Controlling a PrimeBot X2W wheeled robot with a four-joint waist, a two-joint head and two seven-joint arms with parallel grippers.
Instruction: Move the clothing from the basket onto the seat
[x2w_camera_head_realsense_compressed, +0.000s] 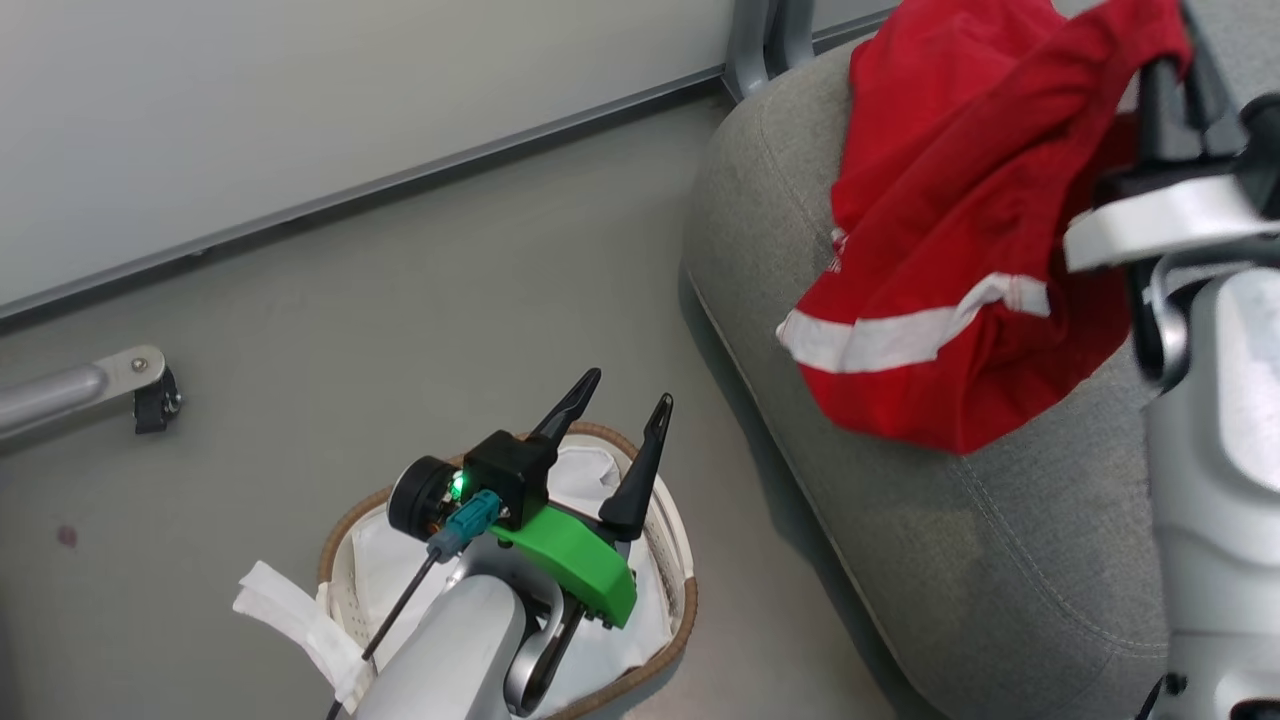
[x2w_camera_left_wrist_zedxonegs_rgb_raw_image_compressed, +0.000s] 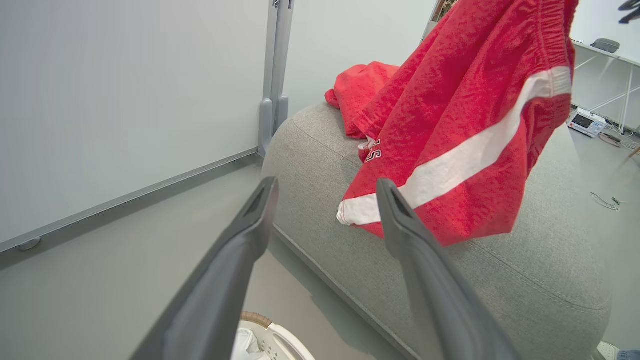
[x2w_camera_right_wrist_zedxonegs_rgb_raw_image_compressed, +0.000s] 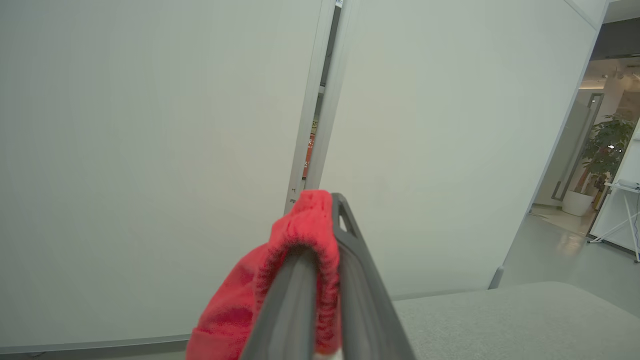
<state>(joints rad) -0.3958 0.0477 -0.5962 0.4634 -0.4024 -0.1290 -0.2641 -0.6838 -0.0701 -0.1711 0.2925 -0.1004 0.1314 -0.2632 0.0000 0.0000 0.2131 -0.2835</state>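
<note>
Two garments are out of the basket (x2w_camera_head_realsense_compressed: 690, 600), which seems to hold only its white liner. The left gripper (x2w_camera_head_realsense_compressed: 628, 390) hangs open over it. The right gripper (x2w_camera_right_wrist_zedxonegs_rgb_raw_image_compressed: 327, 210) pinches the white-banded red garment (x2w_camera_head_realsense_compressed: 940, 200) low over the seat (x2w_camera_head_realsense_compressed: 1000, 560). Placing step: lower, release. The other red garment (x2w_camera_left_wrist_zedxonegs_rgb_raw_image_compressed: 357, 85) lies beyond; nothing obstructs.

The place looked like an office or lab: tall white partition panels (x2w_camera_right_wrist_zedxonegs_rgb_raw_image_compressed: 150, 150) on metal posts (x2w_camera_left_wrist_zedxonegs_rgb_raw_image_compressed: 276, 60) rose from a smooth grey floor (x2w_camera_head_realsense_compressed: 400, 330), a potted plant (x2w_camera_right_wrist_zedxonegs_rgb_raw_image_compressed: 602, 150) stood past an opening, and a small electronic device (x2w_camera_left_wrist_zedxonegs_rgb_raw_image_compressed: 586, 121) lay cabled on the floor.
</note>
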